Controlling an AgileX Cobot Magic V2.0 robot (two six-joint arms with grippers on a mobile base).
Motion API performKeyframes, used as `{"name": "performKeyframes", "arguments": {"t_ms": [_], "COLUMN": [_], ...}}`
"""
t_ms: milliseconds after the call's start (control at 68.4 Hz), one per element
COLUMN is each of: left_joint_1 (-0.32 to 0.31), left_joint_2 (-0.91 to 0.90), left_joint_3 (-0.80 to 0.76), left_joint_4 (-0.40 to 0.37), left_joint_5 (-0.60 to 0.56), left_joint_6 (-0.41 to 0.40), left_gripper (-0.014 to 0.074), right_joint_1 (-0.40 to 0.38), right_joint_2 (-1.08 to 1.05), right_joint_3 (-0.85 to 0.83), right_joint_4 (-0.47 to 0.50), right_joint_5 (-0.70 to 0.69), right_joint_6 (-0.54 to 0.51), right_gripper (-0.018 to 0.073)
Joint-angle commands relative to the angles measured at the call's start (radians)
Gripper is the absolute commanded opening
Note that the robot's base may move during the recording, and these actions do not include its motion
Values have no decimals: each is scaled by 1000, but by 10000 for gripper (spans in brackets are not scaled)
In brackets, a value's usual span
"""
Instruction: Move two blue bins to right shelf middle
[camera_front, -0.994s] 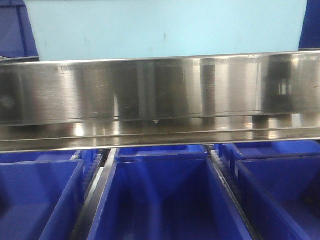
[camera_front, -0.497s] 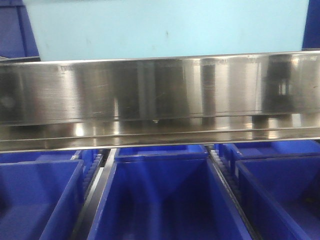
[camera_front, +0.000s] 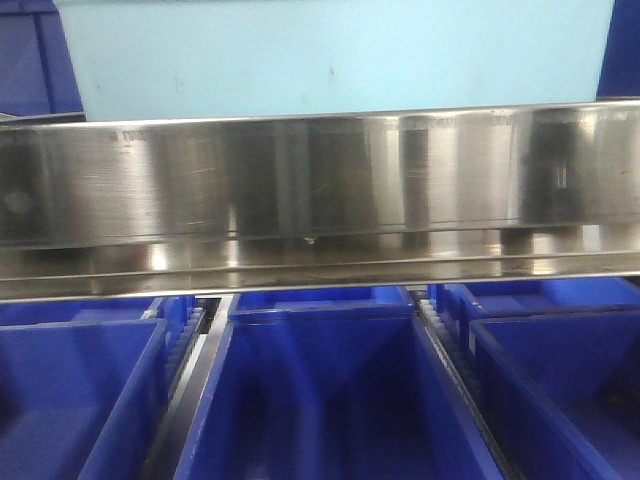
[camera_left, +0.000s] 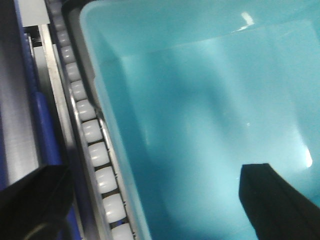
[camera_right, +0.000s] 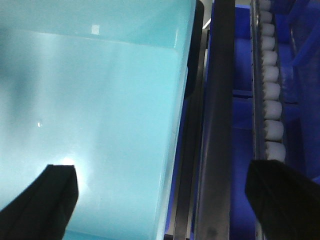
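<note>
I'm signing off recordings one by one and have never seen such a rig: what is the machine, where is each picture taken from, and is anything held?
This is a wheeled robot with two arms, each ending in a two-finger gripper. The front view faces a shelf: a steel rail crosses the middle, a light blue bin sits above it, dark blue bins below. The other two pictures come from wrist cameras, both looking down into a light blue bin, seemingly the same one. The black shapes in the bottom corners are gripper fingers. The left gripper has one finger inside the bin and one outside by the white rollers; the right gripper straddles the opposite wall. Both are open, so nothing is gripped.
</note>
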Motion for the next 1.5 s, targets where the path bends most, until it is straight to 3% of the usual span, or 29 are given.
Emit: {"name": "performKeyframes", "arguments": {"t_ms": [0,263,453,657,804,891,935,1125,1169,1490], "left_joint_1": [-6,-6,-6,-6,-6,-6,-6,-6,-6,-6], "left_joint_2": [-12,-32,-59,-57,-44,-43,-43,-43,-43,-73], "left_joint_3": [31,186,307,402,427,431,431,431,431,427], "left_joint_4": [10,13,-32,-101,-103,-102,-102,-104,-104,-124], "left_joint_5": [-9,-9,-9,-107,-121,-123,-125,-128,-123,-124], "left_joint_6": [1,-19,-23,-23,-23,-23,-23,-23,-23,-23], "left_gripper": [570,570,570,570,548,449,350,-104,-111,-111], "right_joint_1": [-3,-3,-3,-3,-3,-3,-3,-3,-3,-3], "right_joint_2": [11,17,17,20,20,20,20,20,20,-7], "right_joint_3": [-6,99,235,318,378,395,397,399,399,399], "right_joint_4": [-10,-10,24,28,28,28,28,33,41,57], "right_joint_5": [-9,-9,-44,-109,-149,-155,-155,-150,-148,-156], "right_joint_6": [-9,-9,-9,-2,-2,-2,-2,-2,-2,0], "right_gripper": [559,559,559,559,554,476,401,-74,-171,-154]}}
